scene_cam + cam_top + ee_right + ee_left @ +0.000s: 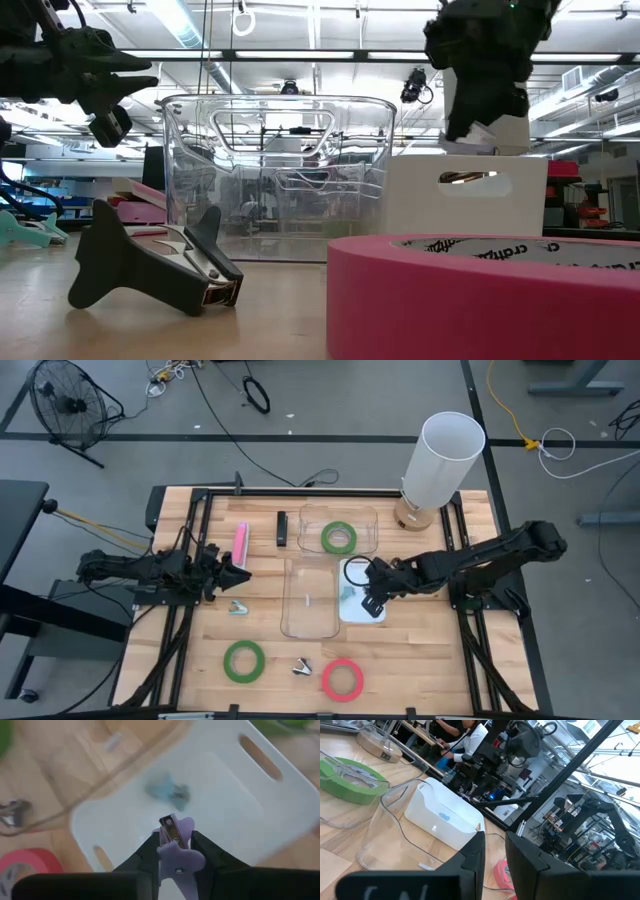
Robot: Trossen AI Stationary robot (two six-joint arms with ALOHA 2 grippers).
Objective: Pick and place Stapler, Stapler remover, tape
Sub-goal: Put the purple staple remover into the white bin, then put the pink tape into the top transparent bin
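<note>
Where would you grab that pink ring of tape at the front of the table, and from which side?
Grip the pink tape across its band, one finger down in the hole and one outside, coming straight from above. It lies flat on the table, so its open middle faces up. I would pinch the side away from the dark staple remover lying close by.
</note>
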